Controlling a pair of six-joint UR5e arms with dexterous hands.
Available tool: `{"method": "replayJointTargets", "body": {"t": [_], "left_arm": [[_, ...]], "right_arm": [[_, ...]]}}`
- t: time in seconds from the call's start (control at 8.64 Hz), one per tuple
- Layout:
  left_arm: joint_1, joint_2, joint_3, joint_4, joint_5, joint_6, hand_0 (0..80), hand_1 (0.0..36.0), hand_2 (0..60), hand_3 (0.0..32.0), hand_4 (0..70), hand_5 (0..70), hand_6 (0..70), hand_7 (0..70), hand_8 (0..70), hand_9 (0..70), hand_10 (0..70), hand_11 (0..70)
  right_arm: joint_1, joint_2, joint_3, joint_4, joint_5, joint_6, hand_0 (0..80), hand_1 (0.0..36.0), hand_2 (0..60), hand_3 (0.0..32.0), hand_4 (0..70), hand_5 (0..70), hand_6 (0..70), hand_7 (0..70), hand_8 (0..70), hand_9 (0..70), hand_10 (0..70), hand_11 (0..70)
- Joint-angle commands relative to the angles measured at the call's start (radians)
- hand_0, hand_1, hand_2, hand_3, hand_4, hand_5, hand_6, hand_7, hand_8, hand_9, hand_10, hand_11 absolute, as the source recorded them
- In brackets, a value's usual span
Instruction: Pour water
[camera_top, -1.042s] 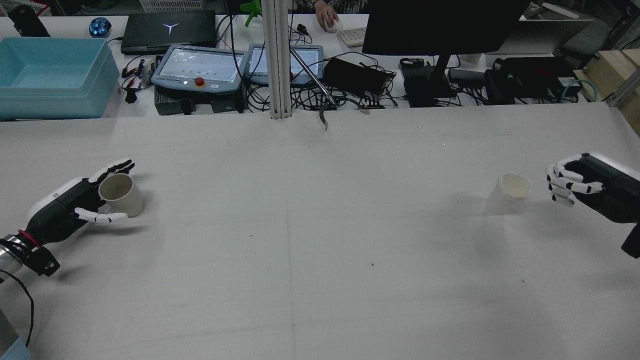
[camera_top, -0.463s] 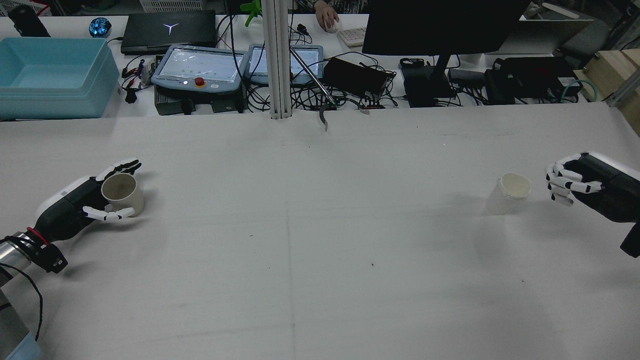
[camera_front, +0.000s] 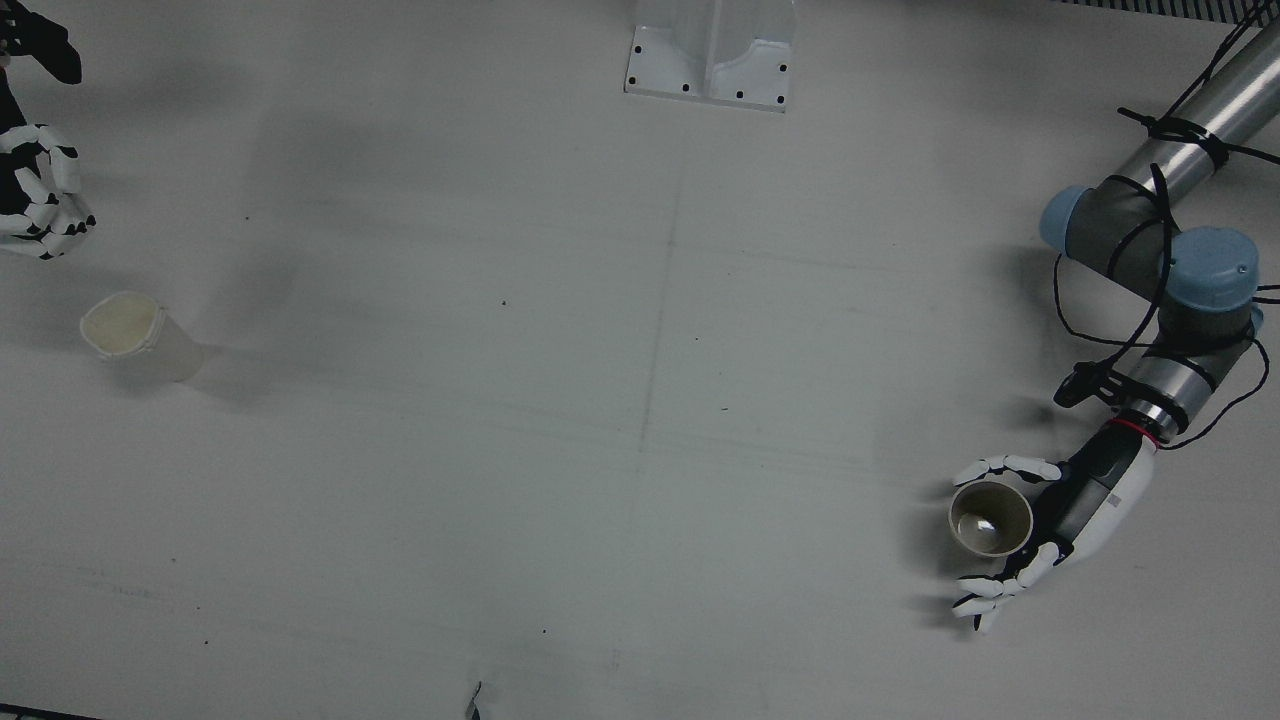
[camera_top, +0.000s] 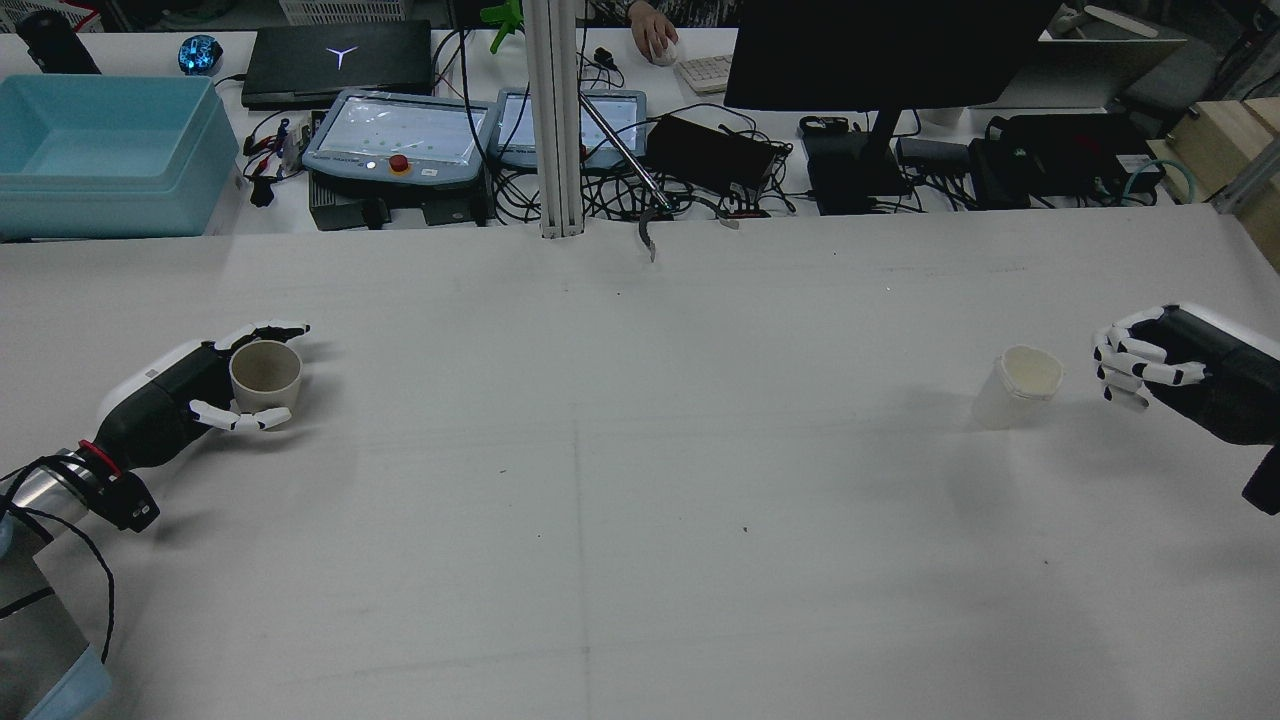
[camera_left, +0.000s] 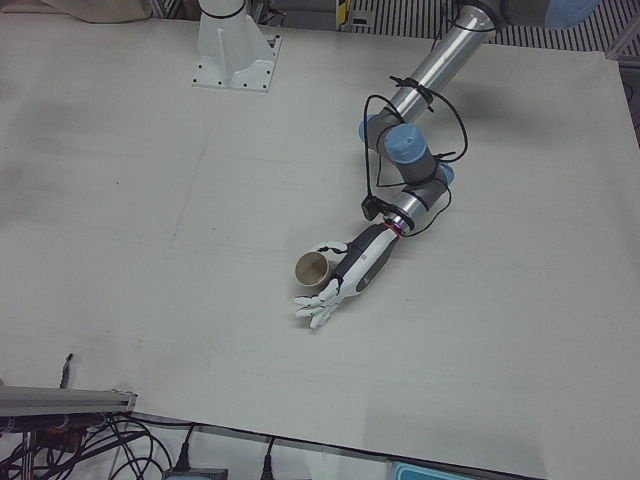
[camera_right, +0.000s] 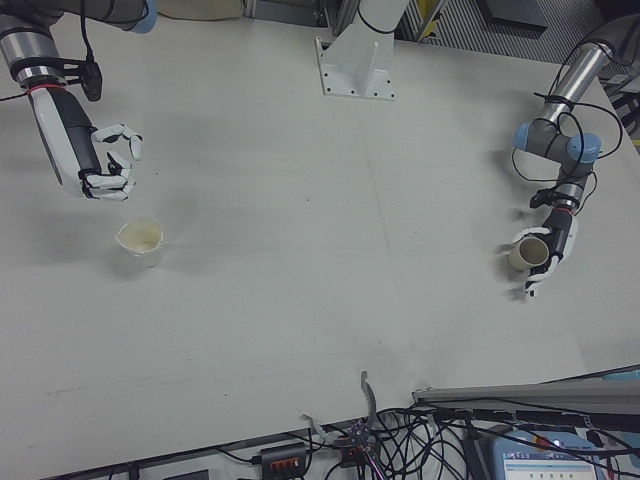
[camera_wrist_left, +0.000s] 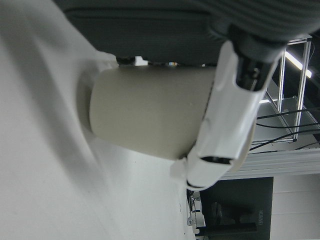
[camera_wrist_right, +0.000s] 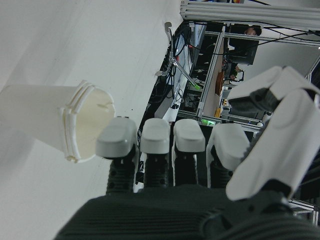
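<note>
1. The tan paper cup (camera_top: 265, 372) stands upright on the worktop (camera_top: 640, 500), near its left edge in the rear view, a pale glint showing at its bottom in the front view.
2. My left robot hand (camera_top: 215, 385) cups it with fingers spread on both sides; a firm hold I cannot tell.
3. The white ribbed cup (camera_top: 1020, 385) stands upright far right.
4. My right robot hand (camera_top: 1150, 362), fingers curled and holding nothing, hangs near it, apart.
</note>
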Motion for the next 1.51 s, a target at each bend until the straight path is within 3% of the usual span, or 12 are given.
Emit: {"method": "replayJointTargets", "body": {"t": [0.0,0.12,0.23,0.46,0.69,0.81,0.93,1.04,1.16,1.27,1.39], "left_arm": [[-0.002,-0.020,0.005,0.036,-0.010,-0.042,80.0,36.0,28.3,0.0,38.9,70.0,6.7,19.4,5.3,3.1,2.2,6.6],[-0.002,-0.022,0.003,0.053,-0.010,-0.064,80.0,36.0,30.5,0.0,53.5,70.0,8.8,21.3,6.3,3.7,3.2,8.6],[-0.002,-0.022,0.002,0.070,-0.009,-0.098,80.0,36.0,60.0,0.0,56.4,70.0,9.6,21.6,6.6,3.8,3.5,9.1],[-0.006,-0.032,-0.020,0.126,-0.003,-0.187,80.0,36.0,60.0,0.0,53.9,70.0,8.8,19.8,6.0,3.0,2.8,8.3],[-0.011,-0.029,-0.140,0.215,0.000,-0.211,80.0,36.0,60.0,0.0,51.5,70.0,8.1,18.9,5.6,2.6,2.3,7.6],[-0.011,-0.023,-0.200,0.254,0.002,-0.211,80.0,36.0,60.0,0.0,50.5,70.0,8.3,19.0,5.5,2.6,2.4,7.7],[-0.012,-0.019,-0.254,0.296,0.002,-0.227,80.0,36.0,60.0,0.0,47.1,70.0,8.6,18.8,5.2,2.5,2.2,7.5],[-0.012,-0.016,-0.308,0.345,0.003,-0.239,80.0,36.0,60.0,0.0,42.4,70.0,8.9,18.7,5.2,2.5,2.0,7.3],[-0.014,-0.016,-0.332,0.363,0.003,-0.241,80.0,36.0,60.0,0.0,37.4,70.0,8.4,18.3,5.2,2.5,1.9,7.2],[-0.012,-0.008,-0.352,0.372,0.003,-0.241,80.0,36.0,60.0,0.0,35.8,70.0,8.2,18.4,5.0,2.4,1.6,6.9],[-0.012,-0.008,-0.366,0.389,0.003,-0.247,80.0,36.0,60.0,0.0,34.8,70.0,7.9,18.4,5.0,2.5,1.5,6.8]], "right_arm": [[0.024,0.009,-0.002,0.000,-0.002,0.002,48.3,1.4,60.0,0.0,70.0,70.0,70.0,70.0,70.0,70.0,70.0,70.0],[0.036,0.019,-0.014,0.002,-0.002,0.003,48.5,1.9,60.0,0.0,70.0,70.0,70.0,70.0,70.0,70.0,70.0,70.0],[0.056,0.023,-0.014,0.002,-0.003,0.006,48.4,2.4,60.0,0.0,70.0,70.0,70.0,70.0,70.0,70.0,70.0,70.0],[0.125,0.023,-0.013,0.003,-0.011,0.066,49.1,3.2,60.0,0.0,70.0,70.0,70.0,70.0,70.0,70.0,70.0,70.0],[0.228,0.012,-0.064,0.017,-0.015,0.075,49.4,3.5,60.0,0.0,70.0,70.0,70.0,70.0,70.0,70.0,70.0,70.0],[0.225,0.021,-0.186,0.119,-0.017,0.075,48.8,3.2,60.0,0.0,70.0,70.0,70.0,70.0,70.0,70.0,70.0,70.0],[0.219,0.044,-0.392,0.352,-0.011,0.075,49.4,6.5,54.8,0.0,70.0,70.0,70.0,70.0,70.0,70.0,70.0,70.0],[0.215,0.132,-0.651,0.547,-0.006,0.083,52.2,15.8,49.3,0.0,54.9,70.0,64.6,70.0,56.6,66.8,66.6,70.0],[0.210,0.233,-0.851,0.648,-0.012,0.075,56.0,27.8,60.0,0.0,51.3,70.0,43.0,46.1,35.1,38.9,33.5,49.1],[0.183,0.268,-0.905,0.673,-0.014,0.069,58.2,32.6,60.0,0.0,43.7,50.6,27.5,31.0,21.2,21.1,16.9,26.6],[0.150,0.271,-0.901,0.673,-0.014,0.063,61.0,30.8,39.8,0.0,26.3,25.0,7.6,11.3,7.2,3.5,6.8,12.4]]}}
